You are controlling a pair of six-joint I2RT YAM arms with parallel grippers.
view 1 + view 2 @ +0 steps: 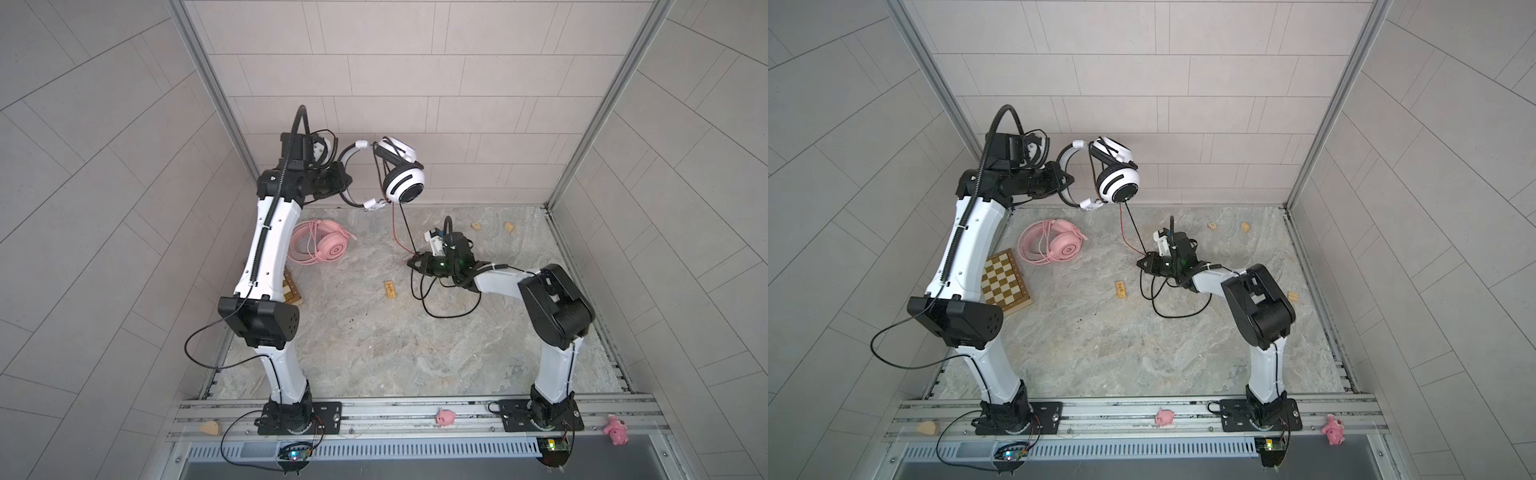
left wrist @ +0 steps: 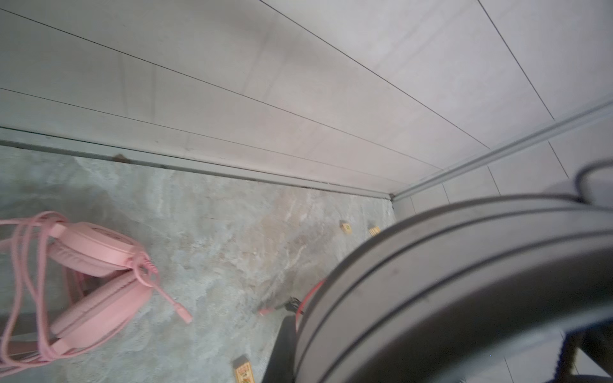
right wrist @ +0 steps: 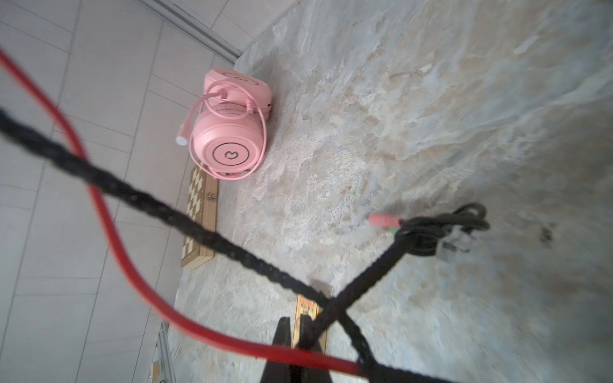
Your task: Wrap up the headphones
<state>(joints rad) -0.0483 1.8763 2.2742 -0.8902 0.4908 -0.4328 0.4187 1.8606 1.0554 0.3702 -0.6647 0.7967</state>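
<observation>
Left gripper (image 1: pixel 344 178) is raised off the table (image 1: pixel 374 340) near the back wall, its jaws closed tight on the headband (image 2: pixel 464 282) of the white-and-black headset (image 1: pixel 404 183). In the left wrist view the band fills the near corner, right against the camera. The headset hangs in the air out to the side of this gripper, with the earcups on the far side of the band from the jaws, one cup above the other. From the lower cup the black cable (image 1: pixel 405 226) runs in a straight, taut line down to the right gripper (image 1: pixel 412 262), which sits low over the middle of the table. I read the right gripper's jaws as together, pinched on the black cable: in the right wrist view the braided cord crosses just in front of the fingers (image 3: pixel 282 335) and drops in between them. A red cable (image 3: pixel 99 199) runs alongside and enters the same spot; I cannot tell whether it is pinched too. Past the right gripper the slack black cable loops on the table, ending in a bundle with a pink plug (image 3: pixel 381 220). The pink headset (image 1: pixel 1059 245) lies on the table under the left arm, its cord coiled around it, well apart from both grippers. The chessboard (image 1: pixel 1005 283) lies just beside it.
</observation>
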